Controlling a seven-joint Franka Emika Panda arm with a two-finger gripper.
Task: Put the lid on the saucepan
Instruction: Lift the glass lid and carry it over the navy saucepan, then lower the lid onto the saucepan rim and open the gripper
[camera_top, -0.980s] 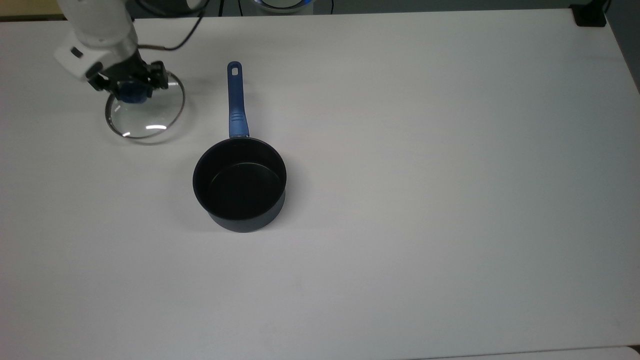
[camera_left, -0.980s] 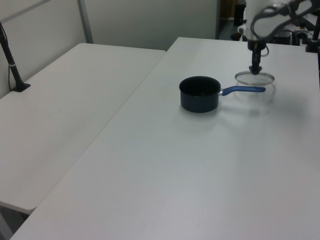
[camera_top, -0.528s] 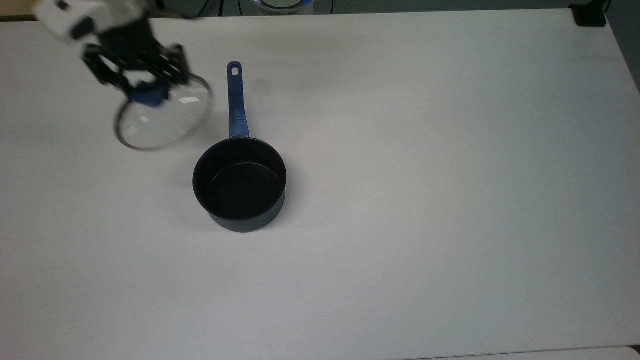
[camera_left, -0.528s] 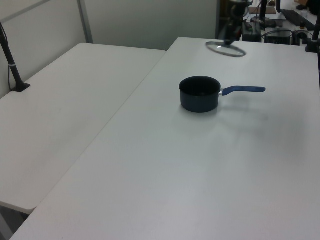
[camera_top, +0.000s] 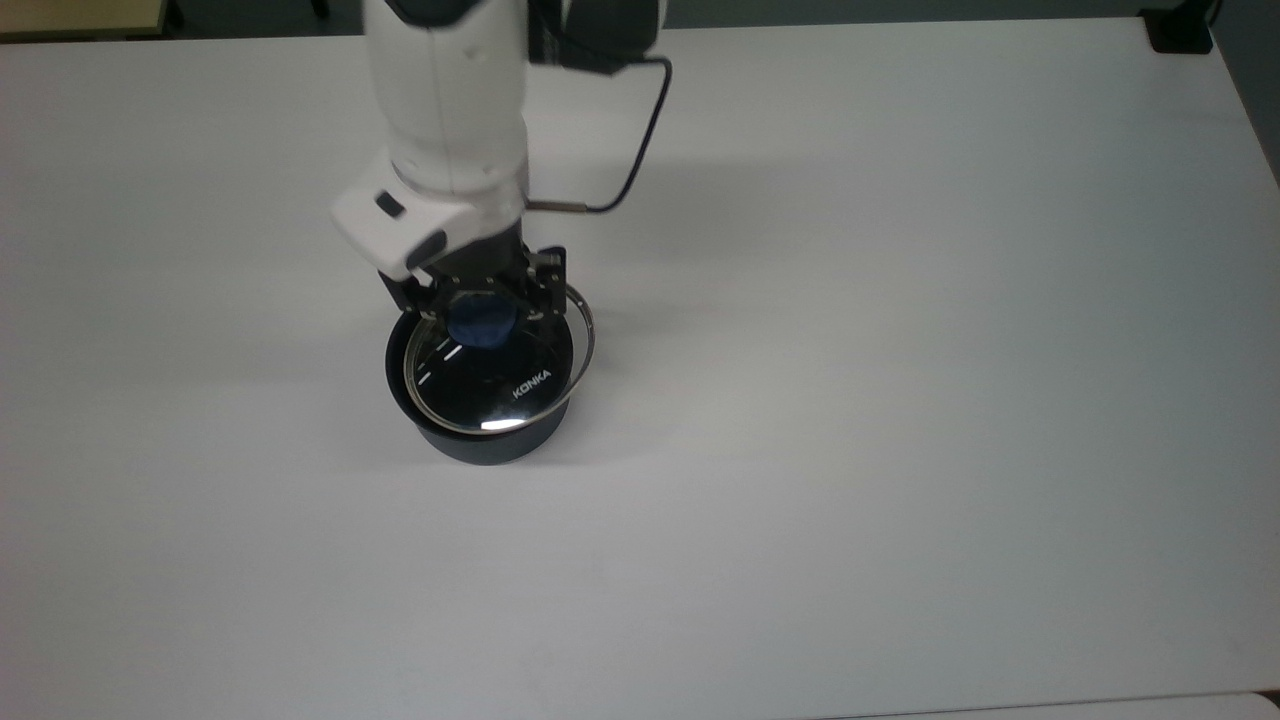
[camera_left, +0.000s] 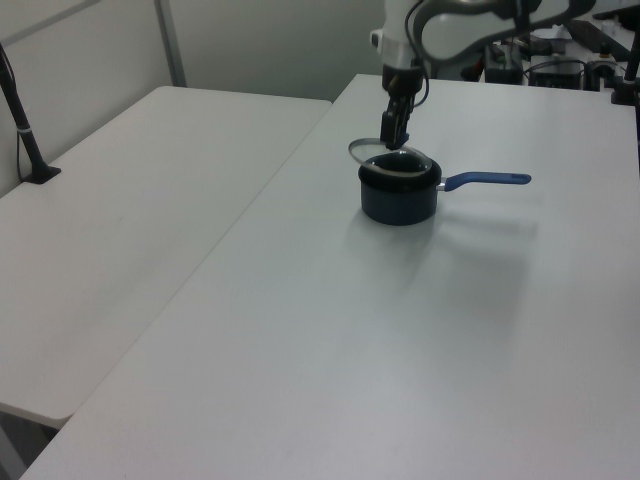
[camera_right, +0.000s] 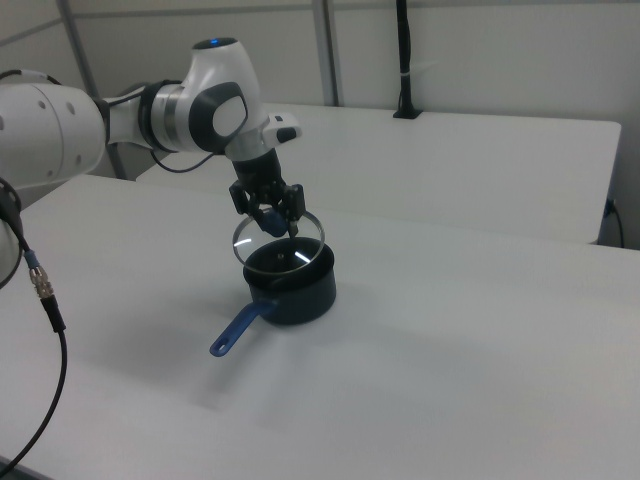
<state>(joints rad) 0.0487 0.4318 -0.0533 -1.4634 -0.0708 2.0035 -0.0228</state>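
Pincer (camera_top: 484, 305) clamped on the lid (camera_top: 497, 372) knob, lid held just above the saucepan (camera_left: 398, 197) on the bench (camera_top: 900, 400) (top view reads KONKA; side views show the blue handle).

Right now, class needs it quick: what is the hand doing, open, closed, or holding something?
Hand: closed on the lid's blue knob, holding it just above the saucepan.
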